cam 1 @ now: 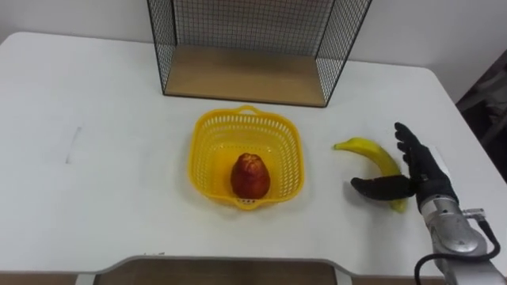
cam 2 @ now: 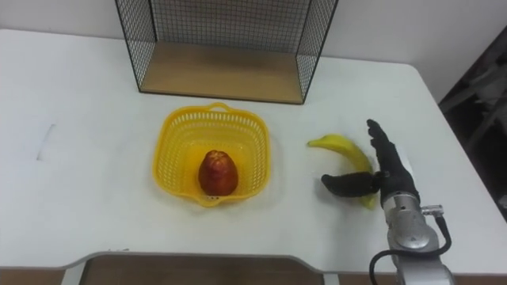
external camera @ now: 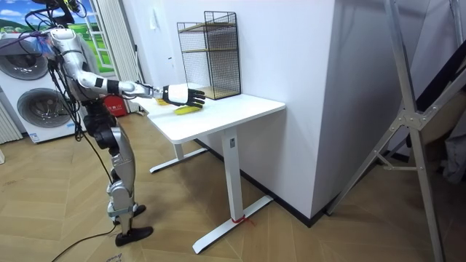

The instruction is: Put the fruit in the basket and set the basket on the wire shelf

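A yellow plastic basket (cam 1: 204, 144) sits in the middle of the white table (cam 1: 95, 182) with a red fruit (cam 1: 250, 176) inside it. To its right a yellow banana (cam 1: 372, 155) lies on the table. My right hand (cam 1: 420, 171) rests over the banana's near end with fingers straight and the thumb stretched left across the banana, not curled round it. The wire shelf (cam 1: 245, 75) with a wooden floor stands at the table's far edge, behind the basket. In the room view I stand at the table's long front side with my right hand (external camera: 182, 95) reaching over the banana (external camera: 186, 110).
A faint grey mark (cam 1: 73, 144) lies on the table's left part. A dark board (cam 1: 222, 271) runs along the near edge. In the room view washing machines (external camera: 33, 102) stand behind me and a metal frame (external camera: 408, 138) stands at the right.
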Tool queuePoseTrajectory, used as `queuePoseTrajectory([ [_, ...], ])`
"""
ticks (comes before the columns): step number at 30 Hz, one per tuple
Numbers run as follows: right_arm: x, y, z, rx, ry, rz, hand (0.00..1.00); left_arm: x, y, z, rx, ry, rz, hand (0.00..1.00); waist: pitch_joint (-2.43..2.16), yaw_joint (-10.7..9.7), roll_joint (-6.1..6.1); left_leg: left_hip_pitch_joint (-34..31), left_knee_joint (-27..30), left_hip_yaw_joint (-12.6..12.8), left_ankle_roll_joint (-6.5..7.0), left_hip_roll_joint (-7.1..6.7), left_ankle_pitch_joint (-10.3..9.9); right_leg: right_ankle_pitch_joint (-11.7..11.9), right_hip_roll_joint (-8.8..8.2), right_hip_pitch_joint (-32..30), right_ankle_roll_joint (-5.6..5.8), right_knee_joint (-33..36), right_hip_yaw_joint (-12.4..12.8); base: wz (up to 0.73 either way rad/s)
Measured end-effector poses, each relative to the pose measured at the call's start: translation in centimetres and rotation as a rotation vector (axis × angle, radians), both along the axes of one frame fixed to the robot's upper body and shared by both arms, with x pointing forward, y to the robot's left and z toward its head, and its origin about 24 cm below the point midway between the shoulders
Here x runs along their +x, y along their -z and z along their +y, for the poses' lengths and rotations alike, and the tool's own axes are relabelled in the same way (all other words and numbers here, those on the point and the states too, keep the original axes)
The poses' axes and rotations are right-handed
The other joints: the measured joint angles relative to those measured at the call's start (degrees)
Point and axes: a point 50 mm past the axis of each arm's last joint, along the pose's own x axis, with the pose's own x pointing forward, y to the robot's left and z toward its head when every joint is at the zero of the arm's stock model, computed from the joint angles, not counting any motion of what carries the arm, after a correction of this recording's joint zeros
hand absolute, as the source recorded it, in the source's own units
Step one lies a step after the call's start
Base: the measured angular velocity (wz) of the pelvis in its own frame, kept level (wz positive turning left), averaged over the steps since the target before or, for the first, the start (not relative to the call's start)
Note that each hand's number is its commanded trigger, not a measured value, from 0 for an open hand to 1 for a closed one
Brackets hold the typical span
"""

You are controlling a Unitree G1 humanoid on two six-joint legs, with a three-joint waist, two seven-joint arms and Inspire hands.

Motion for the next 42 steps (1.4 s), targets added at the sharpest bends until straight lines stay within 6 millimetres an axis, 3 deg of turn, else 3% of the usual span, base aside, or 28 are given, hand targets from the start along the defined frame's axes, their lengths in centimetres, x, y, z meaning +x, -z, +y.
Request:
queuePoseTrajectory([
  [14, 0.0, 1.2, -0.7, 0.053, 0.027, 0.046, 0.00, -0.1, 0.1, 0.0, 0.005, -0.005, 0.014, 0.00, 0.17, 0.2, 0.56, 0.9, 0.0, -1.0, -0.01, -0.03, 0.0, 0.0, -0.01, 1.3, 0.00, -0.1, -0.7, 0.03],
  [22, 0.0, 1.3, -0.7, 0.015, 0.015, 0.057, 0.00, -0.3, 0.1, 0.0, 0.001, -0.005, 0.022, 0.00, -0.43, 0.1, 1.56, 1.3, 0.1, -1.6, -0.01, -0.09, 0.0, 0.0, -0.03, 2.0, 0.00, -0.1, -1.3, 0.04],
  [26, 0.1, 1.2, -0.7, -0.001, 0.010, 0.057, 0.00, -0.4, 0.1, 0.0, 0.001, -0.006, 0.025, 0.00, -0.42, 0.1, 1.61, 1.4, 0.1, -1.6, -0.01, -0.11, 0.0, 0.0, -0.04, 2.1, 0.00, -0.1, -1.3, 0.00],
  [33, 0.3, 1.0, -0.8, -0.133, -0.038, 0.080, 0.00, -1.0, 0.1, 0.0, 0.001, -0.011, 0.037, 0.00, -0.15, 0.1, 1.78, 1.4, 0.1, -1.6, -0.01, -0.12, 0.0, 0.0, -0.06, 2.1, 0.00, -0.1, -1.4, 0.00],
  [42, 1.3, 0.3, -0.6, -0.286, -0.102, 0.085, 0.00, 0.7, 0.0, 0.0, 0.003, 0.002, -0.009, 0.00, -0.15, 0.4, 0.93, 1.0, 0.2, -1.7, -0.02, -0.14, 0.0, 0.0, -0.06, 1.7, 0.00, 0.0, -1.6, 0.00],
])
